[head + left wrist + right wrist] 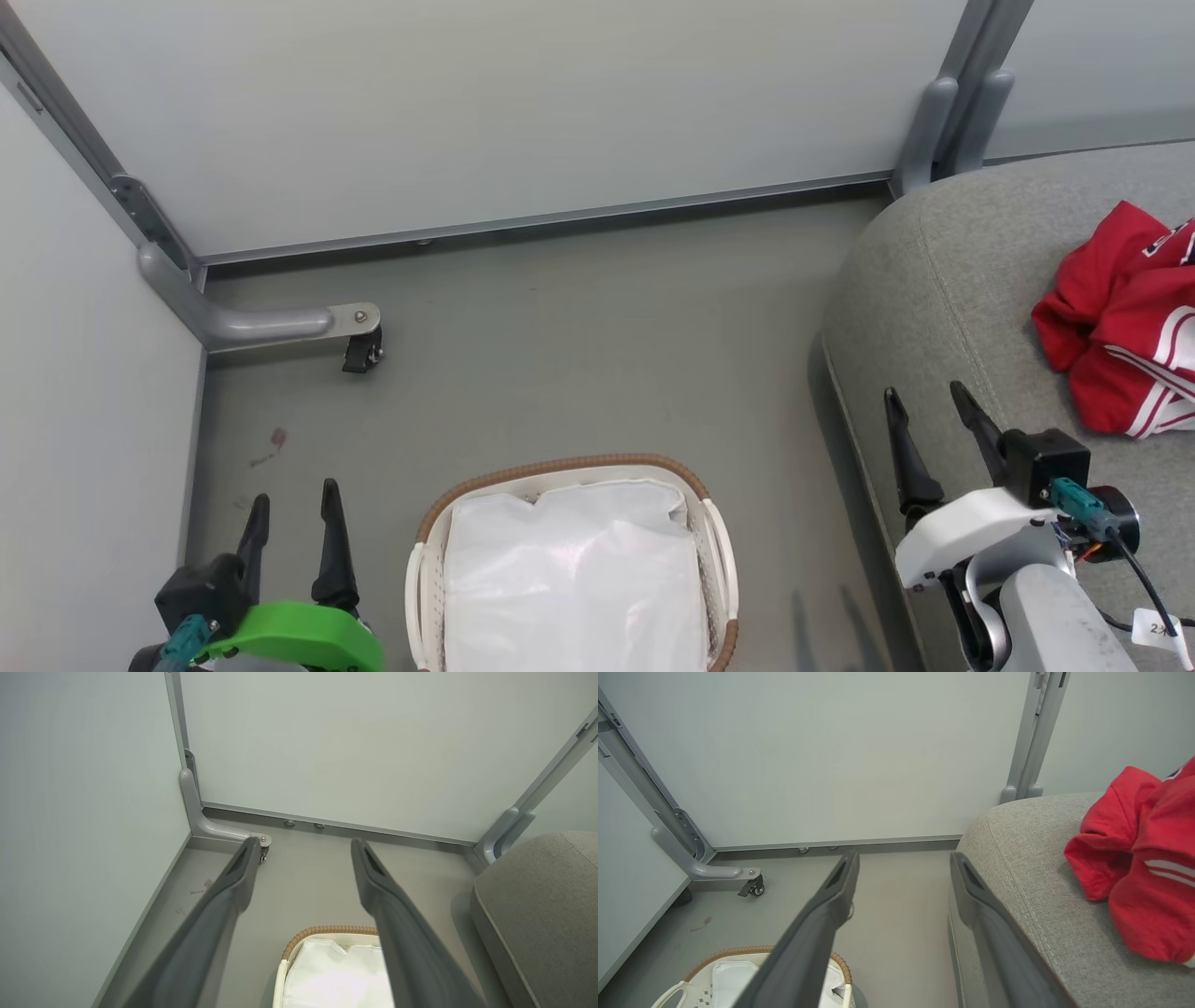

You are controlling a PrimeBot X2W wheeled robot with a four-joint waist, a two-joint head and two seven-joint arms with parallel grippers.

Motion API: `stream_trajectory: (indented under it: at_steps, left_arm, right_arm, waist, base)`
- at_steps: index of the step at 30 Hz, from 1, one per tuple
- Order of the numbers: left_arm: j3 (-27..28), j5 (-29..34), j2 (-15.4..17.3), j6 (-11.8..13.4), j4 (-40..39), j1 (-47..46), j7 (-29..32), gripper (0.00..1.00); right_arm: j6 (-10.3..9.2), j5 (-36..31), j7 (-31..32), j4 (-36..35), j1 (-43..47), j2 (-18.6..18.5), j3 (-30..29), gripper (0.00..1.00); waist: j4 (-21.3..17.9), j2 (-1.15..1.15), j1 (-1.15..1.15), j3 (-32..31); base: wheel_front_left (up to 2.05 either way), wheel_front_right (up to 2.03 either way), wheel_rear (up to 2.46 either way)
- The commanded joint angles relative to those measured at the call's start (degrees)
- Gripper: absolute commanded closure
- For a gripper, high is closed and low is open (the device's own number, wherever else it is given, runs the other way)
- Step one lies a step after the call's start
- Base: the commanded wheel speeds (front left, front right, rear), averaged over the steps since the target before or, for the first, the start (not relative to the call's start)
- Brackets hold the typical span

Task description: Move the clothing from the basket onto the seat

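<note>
- The left gripper [295,493], on its green housing, sat nearest at the lower left, its two dark fingers spread apart and holding nothing.
- The right gripper [924,392], on its pale forearm at the lower right, also had its fingers apart and empty. It hovered over the front edge of the seat [943,280].
- Between the two arms, on the floor [579,336], stood the basket [560,464]. Its inside was covered by the white liner [574,579], and nothing red lay on the part in view. The near end of the basket was cut off by the frame.
- Farther right, the clothing [1120,327] lay in a crumpled red heap with white stripes on top of the seat. It was well apart from the basket and near the right gripper, though not touching it.
- Beyond the basket, a grey caster foot [359,350] stood by the wall panels [513,112].
- Judged from this layout, the carrying step looked finished, since the garments were on the seat and both hands were free.
- The next move seemed to call for a check of the basket's hidden near end.
- If a piece were there, the spread fingers would need to come down into the liner and pinch only red cloth, not the liner. Otherwise nothing was left to lift.
</note>
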Motion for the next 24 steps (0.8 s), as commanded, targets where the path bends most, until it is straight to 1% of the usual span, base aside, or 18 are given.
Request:
stream_trajectory:
  at_steps: [1,5,12,13,24]
  left_arm:
    - [0.04,-0.04,-0.02,-0.04,0.27,0.13,0.03,1.00]
    - [0.08,-0.87,-0.22,-0.06,2.00,0.28,0.40,1.00]
    - [0.92,-7.99,-0.19,-0.29,1.19,-0.18,2.57,1.00]
    - [1.08,-9.92,-0.18,-0.35,0.88,-0.23,3.09,1.00]
    - [1.99,-19.55,-0.14,-0.67,-0.55,-0.65,5.77,1.00]
  right_arm:
    - [0.00,0.05,0.02,0.20,0.05,0.04,-0.04,1.00]
    - [0.00,0.94,0.51,1.82,0.90,0.49,-0.32,1.00]
    - [0.00,9.06,2.85,0.83,1.26,0.42,-1.13,1.00]
    - [-0.01,11.27,3.31,0.38,1.51,0.40,-1.18,1.00]
    - [-0.01,22.30,5.82,-1.58,2.53,0.31,-1.65,1.00]
  waist:
    - [0.01,0.00,0.00,-0.11]
    - [0.03,0.00,0.00,-0.17]
    - [0.05,0.00,0.00,-0.44]
    - [0.05,0.00,0.00,-0.51]
    - [0.07,0.00,0.00,-0.91]
  base:
    - [0.00,0.00,0.00]
    - [0.00,0.00,0.00]
    - [0.00,0.00,0.00]
    - [0.00,0.00,0.00]
    - [0.00,0.00,0.00]
